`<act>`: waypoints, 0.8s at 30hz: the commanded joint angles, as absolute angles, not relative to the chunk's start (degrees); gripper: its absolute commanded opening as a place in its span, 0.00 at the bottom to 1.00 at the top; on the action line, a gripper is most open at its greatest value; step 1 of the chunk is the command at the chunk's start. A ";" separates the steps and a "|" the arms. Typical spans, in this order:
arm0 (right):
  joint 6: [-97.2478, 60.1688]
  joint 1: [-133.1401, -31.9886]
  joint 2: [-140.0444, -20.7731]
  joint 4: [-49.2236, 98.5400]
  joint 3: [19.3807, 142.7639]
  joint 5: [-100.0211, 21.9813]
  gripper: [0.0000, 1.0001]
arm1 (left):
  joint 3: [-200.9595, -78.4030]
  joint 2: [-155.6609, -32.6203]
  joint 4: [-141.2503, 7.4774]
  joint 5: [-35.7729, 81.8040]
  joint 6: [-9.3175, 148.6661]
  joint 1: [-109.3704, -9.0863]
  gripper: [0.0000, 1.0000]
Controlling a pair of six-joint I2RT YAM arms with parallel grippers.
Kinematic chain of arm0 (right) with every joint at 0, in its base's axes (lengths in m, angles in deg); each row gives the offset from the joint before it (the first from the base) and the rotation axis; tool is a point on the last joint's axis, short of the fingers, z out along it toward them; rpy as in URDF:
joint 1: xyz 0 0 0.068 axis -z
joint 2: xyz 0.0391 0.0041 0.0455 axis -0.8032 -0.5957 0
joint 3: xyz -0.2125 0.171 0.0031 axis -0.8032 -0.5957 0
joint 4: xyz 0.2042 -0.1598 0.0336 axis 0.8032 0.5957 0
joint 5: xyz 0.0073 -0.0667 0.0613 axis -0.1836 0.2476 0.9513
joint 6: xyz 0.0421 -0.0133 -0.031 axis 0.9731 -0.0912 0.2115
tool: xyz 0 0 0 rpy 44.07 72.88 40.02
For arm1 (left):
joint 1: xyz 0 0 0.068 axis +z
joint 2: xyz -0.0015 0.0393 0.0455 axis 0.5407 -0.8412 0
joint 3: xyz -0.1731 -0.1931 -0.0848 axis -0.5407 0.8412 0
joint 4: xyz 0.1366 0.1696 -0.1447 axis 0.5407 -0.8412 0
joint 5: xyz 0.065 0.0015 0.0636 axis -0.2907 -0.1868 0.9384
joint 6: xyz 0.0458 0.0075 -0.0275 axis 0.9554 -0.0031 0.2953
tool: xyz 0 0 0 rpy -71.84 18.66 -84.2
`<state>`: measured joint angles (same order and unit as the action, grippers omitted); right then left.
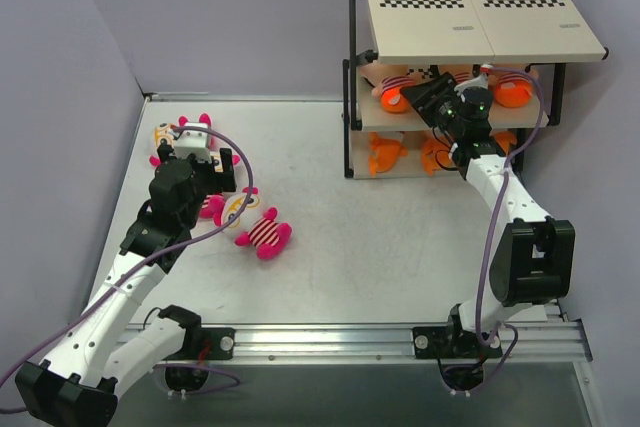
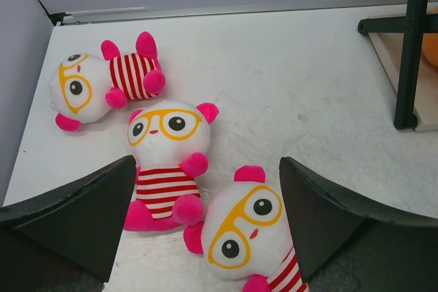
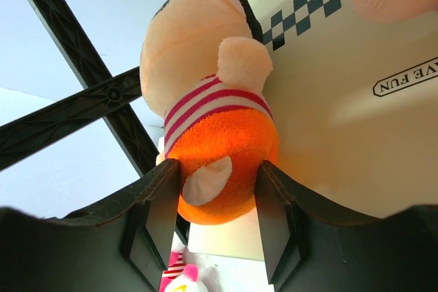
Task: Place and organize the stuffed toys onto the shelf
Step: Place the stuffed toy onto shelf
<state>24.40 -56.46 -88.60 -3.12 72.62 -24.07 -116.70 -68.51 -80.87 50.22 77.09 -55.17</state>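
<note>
My right pincer is clamped on a striped orange doll at the middle board of the shelf, toward 1 o'clock. My left pincer gapes over three glasses toys on the tabletop at 9 o'clock.

left tool open, angled down | right tool clamped, arm extended forward

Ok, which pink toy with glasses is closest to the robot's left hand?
The pink toy lowest in the left wrist view, lying between the fingers of the open left gripper. The other two lie farther off.
</note>
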 commanded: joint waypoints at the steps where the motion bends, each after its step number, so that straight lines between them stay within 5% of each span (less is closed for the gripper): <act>1: 26.67 -56.16 -86.34 -8.98 72.42 -24.77 0.43 | -116.82 -67.60 -80.68 50.52 77.65 -55.40 0.94; 13: 31.07 -58.01 -83.18 -15.84 66.62 -32.77 0.12 | -116.82 -67.25 -80.86 50.70 77.74 -55.40 0.94; 24: 32.13 -60.29 -82.65 -17.42 65.91 -39.54 0.10 | -116.73 -66.72 -80.94 50.96 77.83 -55.49 0.94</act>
<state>31.53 -59.63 -84.45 -12.49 65.27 -36.49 -116.70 -67.77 -80.91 50.35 77.27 -55.19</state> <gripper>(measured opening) 0.166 0.940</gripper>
